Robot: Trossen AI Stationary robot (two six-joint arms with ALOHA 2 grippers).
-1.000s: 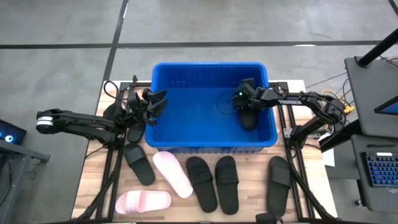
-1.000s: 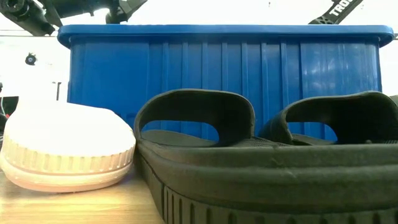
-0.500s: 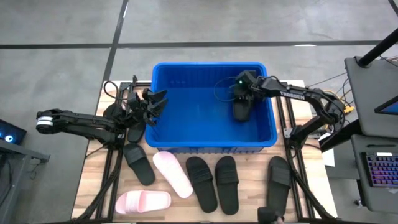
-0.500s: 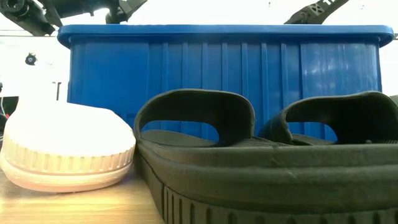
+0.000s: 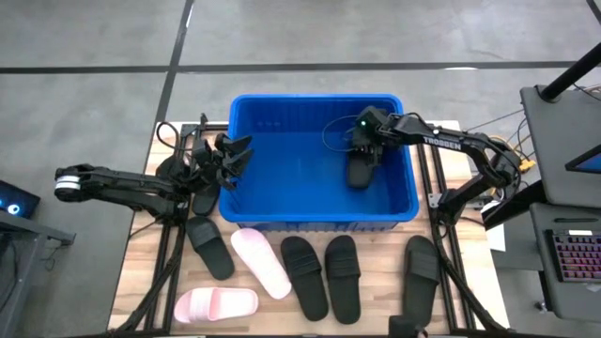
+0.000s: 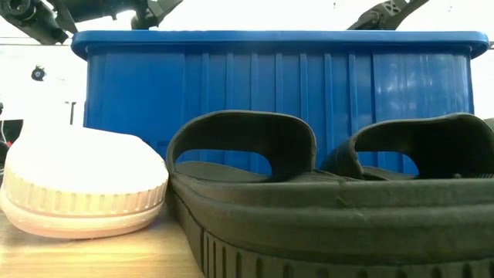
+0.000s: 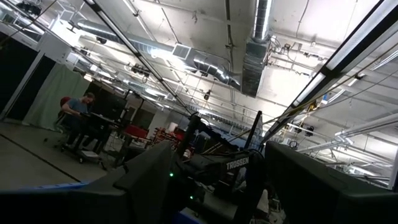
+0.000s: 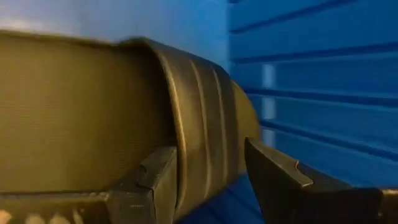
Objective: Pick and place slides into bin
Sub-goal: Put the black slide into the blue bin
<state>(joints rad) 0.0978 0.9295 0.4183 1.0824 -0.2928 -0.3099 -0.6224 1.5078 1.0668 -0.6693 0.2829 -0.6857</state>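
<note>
While right pincer (image 5: 361, 148) grips slide (image 5: 360, 171), bin (image 5: 246, 169) floor bare leftward.

The table (image 5: 141, 272) is pale wood planks, standing on a grey concrete floor (image 5: 94, 56) crossed by dark seams. At the right edge of the high view sits a dark desk (image 5: 563, 141) with a keyboard (image 5: 575, 255) below it — loose cables (image 5: 512, 141) trail beside it. A small lit screen (image 5: 9, 199) shows at the far left. Beyond the table, a large hall with a silver ceiling duct (image 7: 256, 46), strip lights (image 7: 357, 40) and a person (image 7: 78, 115) seated at a distant desk
</note>
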